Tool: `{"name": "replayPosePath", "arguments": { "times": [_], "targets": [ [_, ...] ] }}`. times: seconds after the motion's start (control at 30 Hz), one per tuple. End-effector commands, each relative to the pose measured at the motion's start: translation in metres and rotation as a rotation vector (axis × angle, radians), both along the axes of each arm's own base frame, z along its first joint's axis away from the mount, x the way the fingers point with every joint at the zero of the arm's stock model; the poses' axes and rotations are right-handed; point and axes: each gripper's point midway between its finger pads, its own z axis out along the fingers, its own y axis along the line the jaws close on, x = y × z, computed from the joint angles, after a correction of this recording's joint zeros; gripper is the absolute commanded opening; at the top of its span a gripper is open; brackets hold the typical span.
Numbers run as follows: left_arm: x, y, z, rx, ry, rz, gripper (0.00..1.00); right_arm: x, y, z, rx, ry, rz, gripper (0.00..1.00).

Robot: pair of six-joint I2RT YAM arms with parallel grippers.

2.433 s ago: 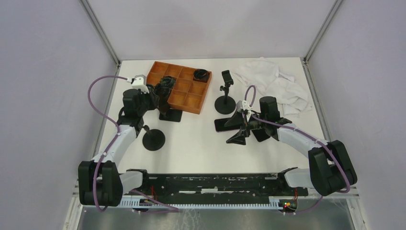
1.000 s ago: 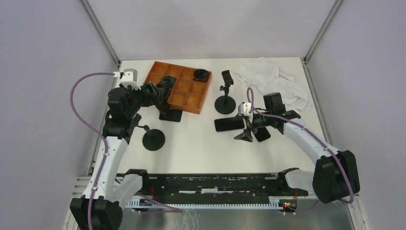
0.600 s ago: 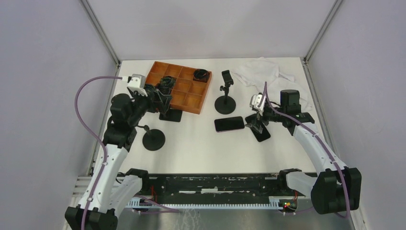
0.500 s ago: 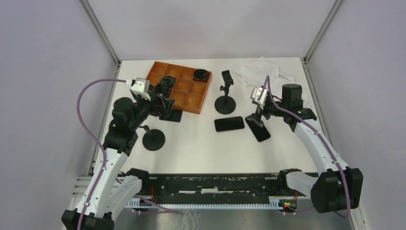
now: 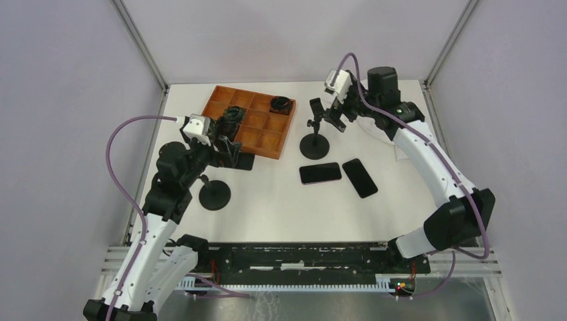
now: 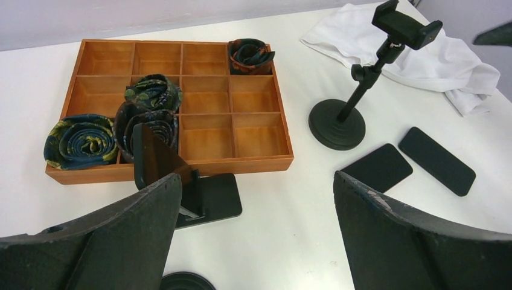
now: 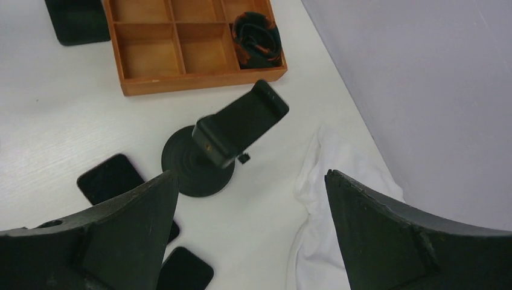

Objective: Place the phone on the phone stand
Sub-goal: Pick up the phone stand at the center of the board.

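Right gripper [image 7: 250, 174], jaws apart, hovers near the phone stand [image 5: 315, 130] top.
A phone [image 5: 320, 173] and a second phone [image 5: 360, 178] lie flat near its base; left gripper [image 6: 256, 176] jaws likewise apart.

a wooden tray [image 6: 205, 136] sits far left on the table [image 6: 290, 205], one rolled tie [image 6: 249, 53] in its far right cell, three more ties [image 6: 150, 92] at its left end. a white cloth [image 6: 441, 57] lies crumpled far right.
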Motion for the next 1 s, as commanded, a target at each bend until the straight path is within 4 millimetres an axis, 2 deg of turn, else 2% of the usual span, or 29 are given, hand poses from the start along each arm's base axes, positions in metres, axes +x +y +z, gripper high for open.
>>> {"name": "replayPosePath", "arguments": {
  "times": [0.0,0.07,0.17,0.3,0.4,0.63,0.87,0.97],
  "targets": [
    [-0.003,0.002,0.007,0.034,-0.045,-0.006,1.00,0.029,0.010,0.024,-0.021,-0.015,-0.185,0.98],
    [-0.003,0.001,0.007,0.031,-0.044,-0.013,1.00,0.038,0.018,0.028,0.016,-0.005,-0.258,0.98],
    [-0.003,0.000,0.005,0.034,-0.041,-0.018,1.00,0.039,0.028,0.025,0.076,0.025,-0.319,0.98],
    [-0.003,-0.001,0.006,0.033,-0.041,-0.024,1.00,0.033,0.041,0.009,0.109,0.084,-0.345,0.98],
    [-0.004,-0.002,0.005,0.034,-0.040,-0.032,1.00,0.038,0.043,-0.010,0.101,0.112,-0.410,0.98],
    [-0.004,-0.002,0.005,0.039,-0.040,-0.032,1.00,0.045,0.051,-0.038,0.079,0.161,-0.454,0.98],
    [-0.005,-0.004,0.006,0.038,-0.044,-0.044,1.00,0.046,0.043,-0.044,0.046,0.134,-0.495,0.91],
    [-0.005,-0.004,0.006,0.038,-0.047,-0.048,1.00,0.043,0.046,-0.042,0.044,0.132,-0.471,0.83]
  ]
}}
